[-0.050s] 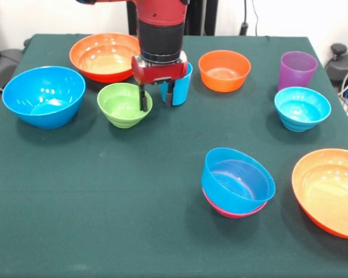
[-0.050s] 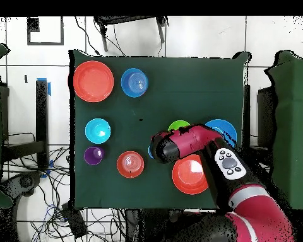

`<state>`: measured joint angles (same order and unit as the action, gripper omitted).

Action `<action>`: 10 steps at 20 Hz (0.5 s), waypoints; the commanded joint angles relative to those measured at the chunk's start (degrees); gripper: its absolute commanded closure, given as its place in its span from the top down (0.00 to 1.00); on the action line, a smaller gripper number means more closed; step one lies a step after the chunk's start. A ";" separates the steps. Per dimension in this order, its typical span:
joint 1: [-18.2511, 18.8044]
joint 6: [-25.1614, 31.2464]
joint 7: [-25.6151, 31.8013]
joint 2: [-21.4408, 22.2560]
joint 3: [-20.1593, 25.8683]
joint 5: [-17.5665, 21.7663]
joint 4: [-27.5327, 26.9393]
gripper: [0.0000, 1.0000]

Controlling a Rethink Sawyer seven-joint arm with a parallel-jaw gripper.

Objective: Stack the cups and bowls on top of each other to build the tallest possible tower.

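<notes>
My gripper (image 1: 156,99) hangs open between the green bowl (image 1: 123,105) and the light blue cup (image 1: 183,87). One finger (image 1: 144,99) is at the green bowl's right rim, and the other (image 1: 169,95) is in front of the cup. Nothing is held. The tower (image 1: 238,180) is a blue bowl nested in a pink bowl (image 1: 231,212) at the near middle. The purple cup (image 1: 297,69) stands at the far right, beside a cyan bowl (image 1: 301,108). In the overhead view the arm (image 2: 185,142) covers the gripper, most of the green bowl (image 2: 178,126) and most of the light blue cup (image 2: 150,152).
A large blue bowl (image 1: 43,95) sits at the left and a large orange bowl (image 1: 104,55) behind the green one. A small orange bowl (image 1: 224,70) is at the far middle. Another large orange bowl (image 1: 330,191) lies at the near right edge.
</notes>
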<state>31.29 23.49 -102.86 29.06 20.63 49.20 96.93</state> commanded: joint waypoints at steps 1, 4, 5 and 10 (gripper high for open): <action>-3.11 -3.57 -1.71 -0.24 -2.79 5.02 -4.35 1.00; -3.18 -3.37 -1.05 0.17 -2.94 4.33 -4.21 1.00; -3.11 -3.53 -0.89 0.11 -3.02 4.20 -4.22 1.00; -3.16 -4.74 -0.92 0.16 -3.37 3.92 -4.13 1.00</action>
<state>29.83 21.70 -102.86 29.25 18.07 49.57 96.91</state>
